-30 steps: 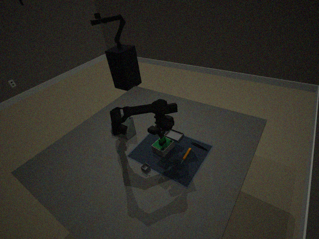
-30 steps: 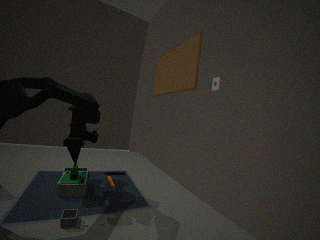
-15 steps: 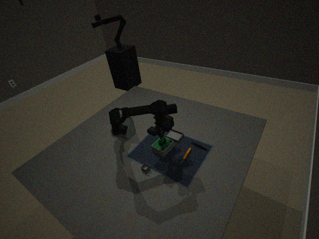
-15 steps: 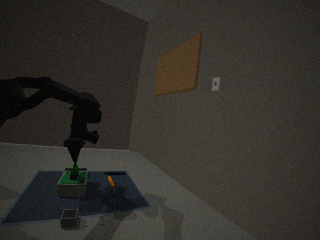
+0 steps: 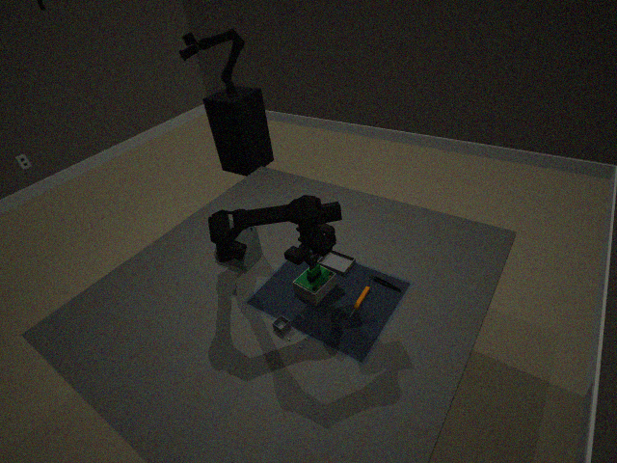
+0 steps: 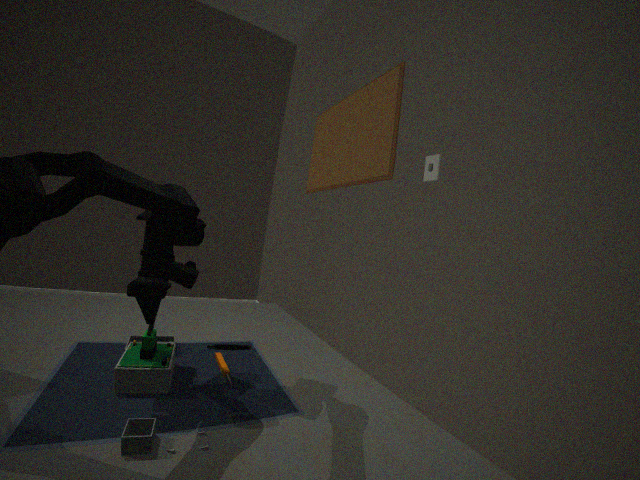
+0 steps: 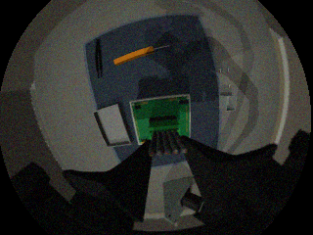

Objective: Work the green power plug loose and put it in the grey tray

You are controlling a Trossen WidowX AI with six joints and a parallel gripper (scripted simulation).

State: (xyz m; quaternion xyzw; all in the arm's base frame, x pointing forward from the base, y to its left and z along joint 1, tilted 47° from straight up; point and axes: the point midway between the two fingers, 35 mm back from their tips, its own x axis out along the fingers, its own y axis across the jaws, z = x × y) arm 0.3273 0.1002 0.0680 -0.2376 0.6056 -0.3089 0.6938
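Note:
The green plug stands upright at the black socket on the green circuit board. Whether it is fully seated cannot be told. The board lies on top of a pale box. My gripper points down over the board, shut on the plug's upper part. Dark parallel ribs between the fingertips cover much of the plug in the wrist view. The grey tray is empty and lies beside the box; in the exterior view it is mostly hidden behind the box.
A blue mat lies under the box. An orange-handled screwdriver and a slim black tool lie on it. A small open box stands by the mat's edge, with tiny parts near it.

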